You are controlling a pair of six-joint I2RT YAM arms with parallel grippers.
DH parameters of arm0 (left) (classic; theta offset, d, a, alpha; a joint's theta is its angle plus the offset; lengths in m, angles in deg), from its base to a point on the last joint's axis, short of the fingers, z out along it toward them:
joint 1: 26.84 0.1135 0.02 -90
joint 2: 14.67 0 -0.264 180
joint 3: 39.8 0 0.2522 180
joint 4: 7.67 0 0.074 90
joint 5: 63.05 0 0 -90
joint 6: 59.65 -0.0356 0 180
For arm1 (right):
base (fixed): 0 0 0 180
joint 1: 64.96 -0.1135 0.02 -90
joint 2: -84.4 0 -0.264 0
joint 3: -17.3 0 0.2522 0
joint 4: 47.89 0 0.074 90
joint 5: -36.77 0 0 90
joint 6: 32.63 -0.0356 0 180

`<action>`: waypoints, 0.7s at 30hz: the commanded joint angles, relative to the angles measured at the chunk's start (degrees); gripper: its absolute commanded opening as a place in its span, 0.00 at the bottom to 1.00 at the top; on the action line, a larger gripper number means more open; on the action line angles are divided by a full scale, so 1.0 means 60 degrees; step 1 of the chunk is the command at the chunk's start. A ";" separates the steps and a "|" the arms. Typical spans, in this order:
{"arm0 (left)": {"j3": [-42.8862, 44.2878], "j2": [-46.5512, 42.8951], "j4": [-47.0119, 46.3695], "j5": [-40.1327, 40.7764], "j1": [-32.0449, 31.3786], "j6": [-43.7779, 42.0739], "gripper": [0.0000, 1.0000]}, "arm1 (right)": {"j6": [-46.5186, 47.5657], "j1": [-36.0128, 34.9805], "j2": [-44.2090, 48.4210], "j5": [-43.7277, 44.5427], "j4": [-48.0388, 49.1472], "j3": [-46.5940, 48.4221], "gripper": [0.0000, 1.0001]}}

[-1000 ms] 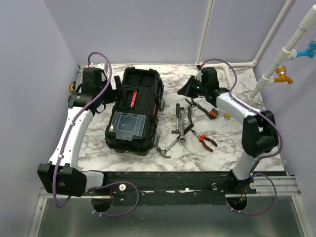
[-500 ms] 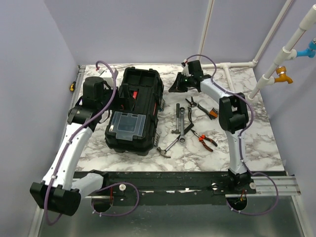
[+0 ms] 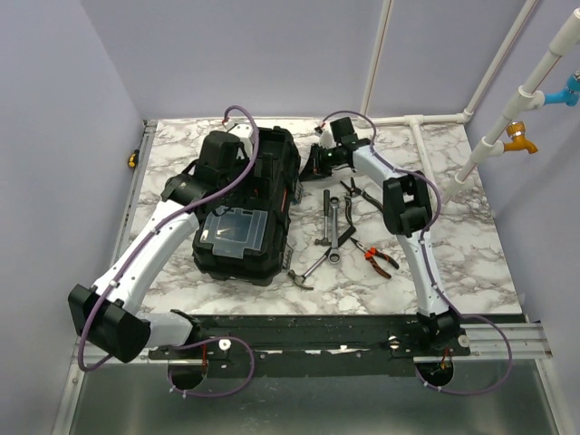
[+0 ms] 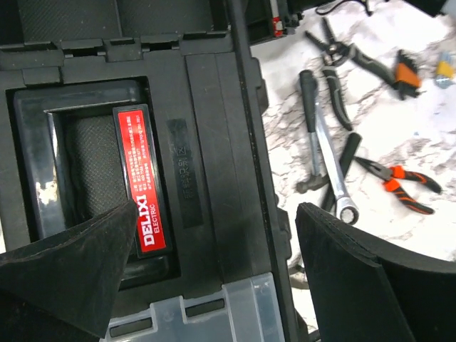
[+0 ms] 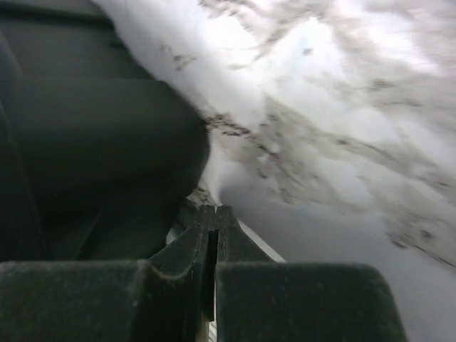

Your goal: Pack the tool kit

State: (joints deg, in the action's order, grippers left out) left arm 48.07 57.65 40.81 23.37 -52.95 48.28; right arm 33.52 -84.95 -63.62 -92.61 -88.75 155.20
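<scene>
The left gripper (image 4: pixel 216 224) is hovering over the open black plastic tool case (image 4: pixel 203 142), its jaws spread wide and gripping nothing. The right gripper (image 5: pixel 214 239) is sitting at the case's far right corner, fingers pressed together. Whether anything is pinched there I cannot tell (the wrist view is blurred). The orange-handled pliers (image 4: pixel 399 187), steel wrench (image 4: pixel 328 160) and black-handled hammer (image 4: pixel 306 89) are lying unpacked, right of the case. The risk is that the right fingers, crowding the case rim, shove the case and spoil the left arm's aim.

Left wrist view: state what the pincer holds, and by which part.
Nothing. The left pincer hangs open and empty above the black tool case.
</scene>
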 commanded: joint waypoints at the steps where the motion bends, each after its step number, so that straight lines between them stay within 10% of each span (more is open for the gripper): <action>1: 0.0937 0.0607 0.0822 0.1995 -0.0492 0.0018 0.94 | 0.1033 -0.0357 -0.0521 -0.1334 -0.1184 0.0596 0.01; 9: 0.1585 0.1609 0.1276 0.2233 -0.0629 -0.0279 0.92 | 0.4206 -0.0342 0.0443 -0.1959 -0.3348 0.0047 0.01; 21: 0.1406 0.2315 0.1142 0.1962 -0.0629 -0.0283 0.86 | 0.3162 -0.0005 0.3081 -0.2804 -0.1146 -0.3117 0.01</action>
State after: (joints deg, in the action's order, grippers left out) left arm 56.35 70.19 46.61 34.89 -56.58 46.86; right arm 55.33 -84.64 -50.60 -102.71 -97.21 140.18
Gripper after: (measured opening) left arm 0.879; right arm 0.035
